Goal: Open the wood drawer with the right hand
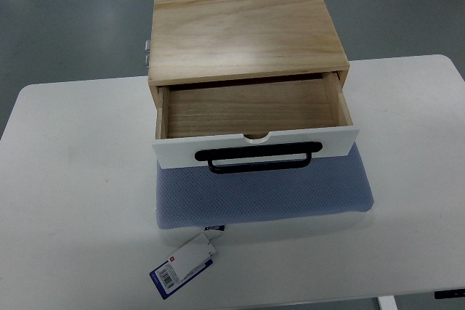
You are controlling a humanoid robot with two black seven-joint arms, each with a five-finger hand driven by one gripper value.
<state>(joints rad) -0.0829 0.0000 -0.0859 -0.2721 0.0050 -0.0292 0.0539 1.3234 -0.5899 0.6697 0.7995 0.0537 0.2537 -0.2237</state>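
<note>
A light wooden drawer box (243, 30) stands on a blue-grey cushion (265, 194) in the middle of the white table (73, 179). Its drawer (251, 107) is pulled out toward me and its inside is bare wood with nothing in it. The drawer has a white front panel (254, 144) with a black bar handle (259, 160). Neither of my hands shows anywhere in the top view.
A paper tag with a barcode (182, 265) hangs from the cushion's front edge onto the table. A small metal fitting (146, 51) shows at the box's left rear. Grey floor lies beyond the table's far edge.
</note>
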